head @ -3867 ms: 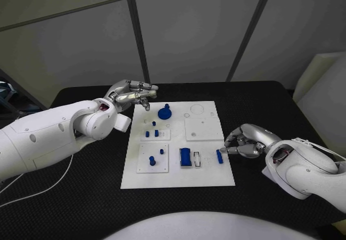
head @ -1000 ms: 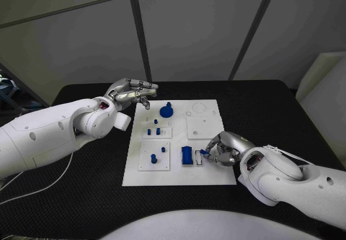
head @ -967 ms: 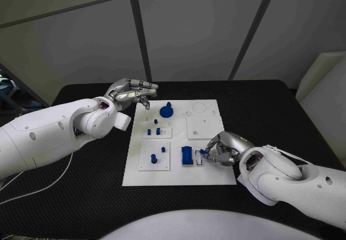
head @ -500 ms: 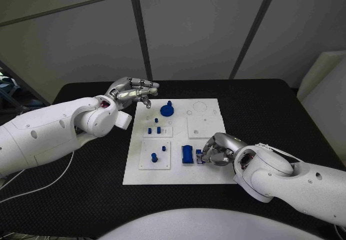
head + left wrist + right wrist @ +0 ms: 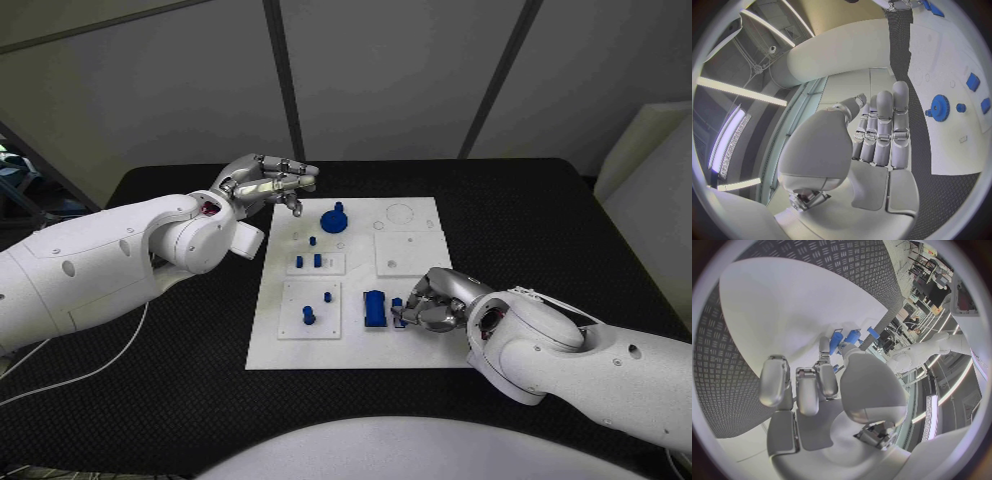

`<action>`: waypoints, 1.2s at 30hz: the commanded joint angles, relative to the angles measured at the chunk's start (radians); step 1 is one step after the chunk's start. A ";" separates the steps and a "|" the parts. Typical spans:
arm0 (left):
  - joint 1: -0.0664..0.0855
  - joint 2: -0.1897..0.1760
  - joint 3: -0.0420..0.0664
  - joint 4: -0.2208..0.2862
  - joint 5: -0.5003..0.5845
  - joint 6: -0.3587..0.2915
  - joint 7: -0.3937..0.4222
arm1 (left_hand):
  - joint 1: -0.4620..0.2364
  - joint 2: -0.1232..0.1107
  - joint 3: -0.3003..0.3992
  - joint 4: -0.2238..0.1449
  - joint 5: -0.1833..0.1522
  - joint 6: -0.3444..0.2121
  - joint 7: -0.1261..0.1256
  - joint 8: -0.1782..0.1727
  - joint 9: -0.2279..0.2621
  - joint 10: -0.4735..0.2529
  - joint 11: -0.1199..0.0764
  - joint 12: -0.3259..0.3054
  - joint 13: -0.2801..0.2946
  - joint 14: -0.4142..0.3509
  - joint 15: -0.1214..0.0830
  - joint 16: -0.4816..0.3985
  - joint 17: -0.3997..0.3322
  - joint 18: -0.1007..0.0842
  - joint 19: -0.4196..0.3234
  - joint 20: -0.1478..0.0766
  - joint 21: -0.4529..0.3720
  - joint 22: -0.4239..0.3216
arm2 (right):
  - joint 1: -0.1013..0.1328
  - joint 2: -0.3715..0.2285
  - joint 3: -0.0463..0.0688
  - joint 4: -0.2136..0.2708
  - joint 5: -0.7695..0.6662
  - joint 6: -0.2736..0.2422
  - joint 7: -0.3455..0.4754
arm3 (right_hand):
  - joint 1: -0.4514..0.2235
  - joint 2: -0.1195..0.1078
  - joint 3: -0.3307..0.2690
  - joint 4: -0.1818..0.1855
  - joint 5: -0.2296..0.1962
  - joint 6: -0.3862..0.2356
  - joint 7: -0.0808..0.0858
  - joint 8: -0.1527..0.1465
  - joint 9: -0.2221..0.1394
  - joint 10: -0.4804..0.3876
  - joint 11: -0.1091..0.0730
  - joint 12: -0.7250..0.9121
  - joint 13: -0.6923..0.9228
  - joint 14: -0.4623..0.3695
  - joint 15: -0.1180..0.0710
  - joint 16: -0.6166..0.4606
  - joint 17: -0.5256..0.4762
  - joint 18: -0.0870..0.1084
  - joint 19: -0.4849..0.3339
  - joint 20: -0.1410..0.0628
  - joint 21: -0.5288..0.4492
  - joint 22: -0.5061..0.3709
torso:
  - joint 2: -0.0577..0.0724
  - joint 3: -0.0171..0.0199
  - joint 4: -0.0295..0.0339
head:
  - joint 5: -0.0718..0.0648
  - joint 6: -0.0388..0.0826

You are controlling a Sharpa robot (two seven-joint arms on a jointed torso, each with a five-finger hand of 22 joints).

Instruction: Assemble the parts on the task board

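The white task board (image 5: 418,345) lies mid-table. On it are a blue gear (image 5: 335,221), two short pegs (image 5: 307,261), a single peg (image 5: 306,318) and a blue block (image 5: 374,308). My right hand (image 5: 430,303) is low over the board just right of the block and pinches a small blue peg (image 5: 397,303) at its fingertips, beside the narrow slot there. The right wrist view shows that peg (image 5: 836,341) past the curled fingers (image 5: 824,371). My left hand (image 5: 268,184) hovers off the board's far left corner, fingers extended and holding nothing; the gear (image 5: 940,107) lies to the right of it.
Black table (image 5: 548,220) surrounds the board. A raised white square (image 5: 407,254) with nothing on it sits on the board's right half, just beyond my right hand. A pale block (image 5: 649,170) stands at the table's right edge.
The right hand came in from the board's right edge, took up the blue peg that lay there, and has edged left toward the blue block. The left hand has stayed put.
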 commanded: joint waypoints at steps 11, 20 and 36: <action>0.001 0.004 0.001 -0.003 0.004 0.011 0.001 | -0.004 0.007 -0.004 0.000 -0.004 -0.006 0.000 0.005 0.001 -0.008 -0.002 0.003 0.002 -0.004 0.000 0.007 -0.001 -0.012 -0.006 0.003 -0.004 -0.002 | 0.001 -0.002 0.000 0.000 -0.001 0.007 -0.002 | -0.084 0.021 -0.083 0.010 -0.049 0.001 -0.001 0.014 0.011 0.010 -0.003 0.009 0.085 0.093 -0.006 0.006 0.212 -0.009 0.005 -0.004 0.003 0.001 | 0.001 0.0002 -0.0005 | -0.001 -0.004; 0.001 0.005 0.001 -0.004 0.004 0.012 0.001 | -0.004 0.007 -0.004 0.000 -0.004 -0.006 0.000 0.005 0.001 -0.008 -0.002 0.003 0.002 -0.004 0.000 0.007 -0.001 -0.012 -0.006 0.003 -0.004 -0.002 | 0.001 -0.016 0.000 0.004 -0.002 -0.004 0.006 | -0.084 0.027 -0.110 0.005 -0.077 -0.003 -0.002 0.018 0.015 0.009 -0.004 0.007 0.086 0.093 -0.007 0.006 0.212 -0.009 0.005 -0.005 0.002 0.002 | -0.001 0.0001 0.0001 | -0.004 -0.004; -0.002 0.005 0.000 -0.011 0.022 0.004 0.029 | -0.027 0.003 -0.016 0.015 -0.006 -0.011 0.001 0.008 0.001 -0.014 0.001 0.010 0.002 -0.005 0.004 0.009 -0.004 -0.013 -0.007 0.005 -0.007 -0.004 | 0.012 -0.074 0.012 -0.004 0.212 -0.122 0.301 | 0.044 -0.004 -0.187 -0.012 -0.196 -0.103 0.043 -0.041 -0.006 -0.032 0.034 -0.062 0.047 0.080 0.024 -0.027 0.158 0.007 -0.047 0.018 -0.062 -0.076 | -0.009 -0.0006 -0.0011 | -0.010 0.012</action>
